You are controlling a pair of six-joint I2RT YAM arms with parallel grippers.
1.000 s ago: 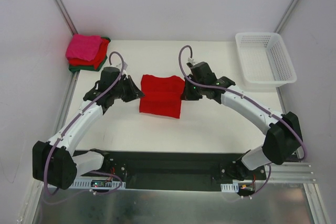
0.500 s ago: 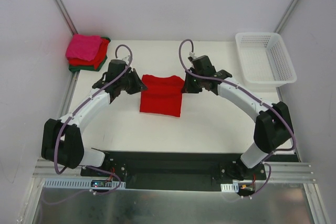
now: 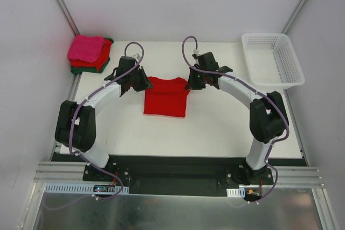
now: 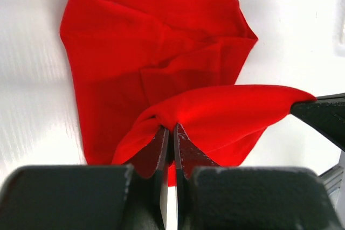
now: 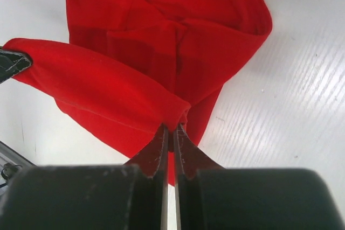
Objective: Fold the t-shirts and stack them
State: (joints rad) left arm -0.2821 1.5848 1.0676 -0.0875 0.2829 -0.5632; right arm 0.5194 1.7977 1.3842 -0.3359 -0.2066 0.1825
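Observation:
A bright red t-shirt (image 3: 166, 97) lies partly folded at the middle of the table. My left gripper (image 3: 144, 83) is shut on the left corner of its lifted near edge, and my right gripper (image 3: 190, 83) is shut on the right corner of that edge. Between them the held edge is stretched and lifted over the rest of the cloth. In the left wrist view the red t-shirt (image 4: 161, 68) bunches at my left gripper (image 4: 171, 129), and the other gripper's tip shows at the right edge. In the right wrist view the red t-shirt (image 5: 161, 41) is pinched in my right gripper (image 5: 171, 129).
A stack of folded t-shirts (image 3: 89, 53), hot pink on red on dark green, sits at the far left corner of the table (image 3: 215, 127). A white lattice basket (image 3: 272, 60) stands at the far right. Grey walls close in on both sides.
Both grippers have carried the held edge of the red t-shirt away from the arm bases, toward the far side. The shirt's near fold now lies flatter and more of it shows.

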